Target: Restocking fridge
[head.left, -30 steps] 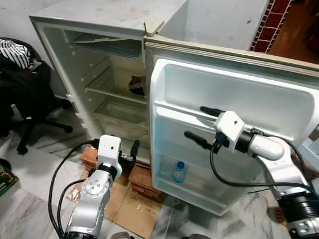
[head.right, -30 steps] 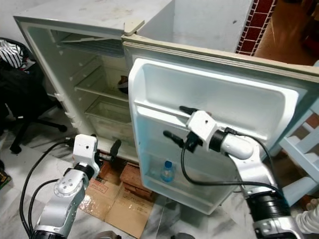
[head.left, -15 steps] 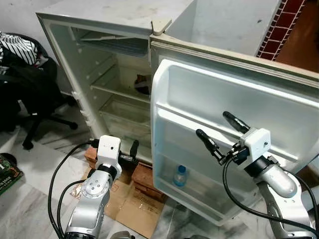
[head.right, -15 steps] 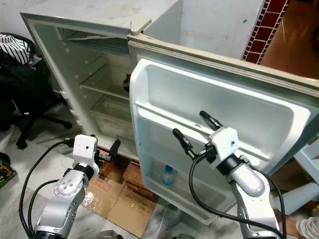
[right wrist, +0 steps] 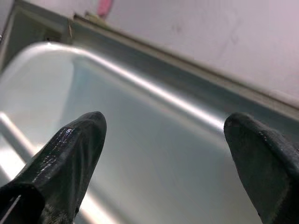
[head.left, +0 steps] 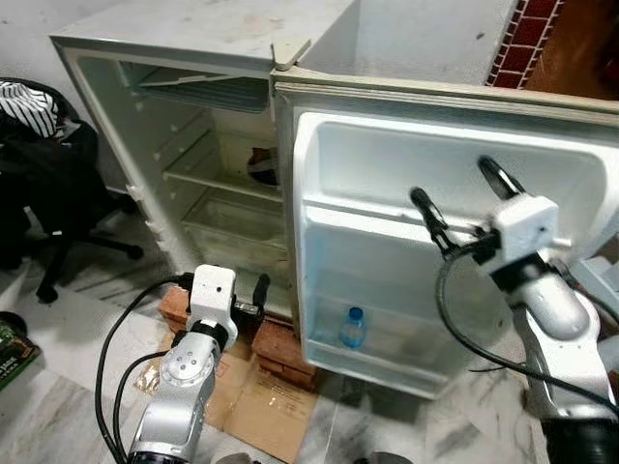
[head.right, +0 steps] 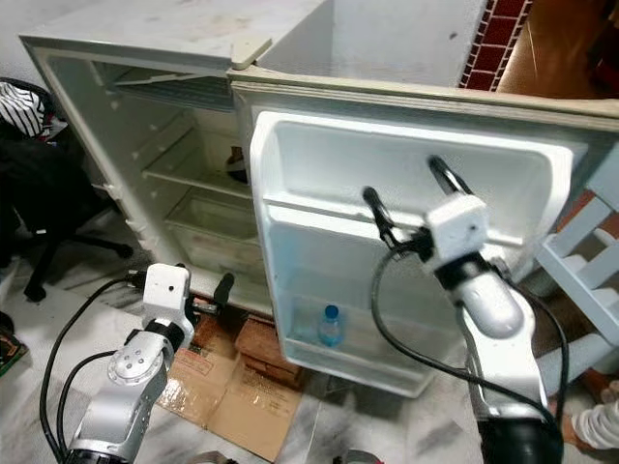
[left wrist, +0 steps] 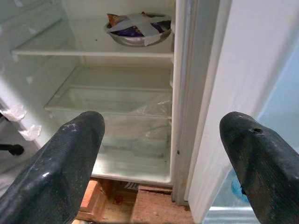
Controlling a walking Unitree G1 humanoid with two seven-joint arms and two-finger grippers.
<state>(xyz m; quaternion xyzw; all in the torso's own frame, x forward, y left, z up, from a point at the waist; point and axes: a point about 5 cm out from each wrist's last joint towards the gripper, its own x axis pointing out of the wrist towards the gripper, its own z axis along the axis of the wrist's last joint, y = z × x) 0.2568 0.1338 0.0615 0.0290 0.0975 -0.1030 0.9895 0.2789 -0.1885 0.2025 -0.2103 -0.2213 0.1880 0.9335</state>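
Wide open: fridge with its door swung out.

Low in the bottom door shelf, at about 6 o'clock of the door, a water bottle standing upright. Inside on a middle shelf, a covered bowl. Right gripper raised before the upper door compartment at 2 o'clock, jaws spread apart, holding nothing. Left gripper low at 7 o'clock, aimed at the fridge's lower shelves, jaws likewise apart and empty. Bricks and flattened cardboard under the fridge; office chair at 9 o'clock.
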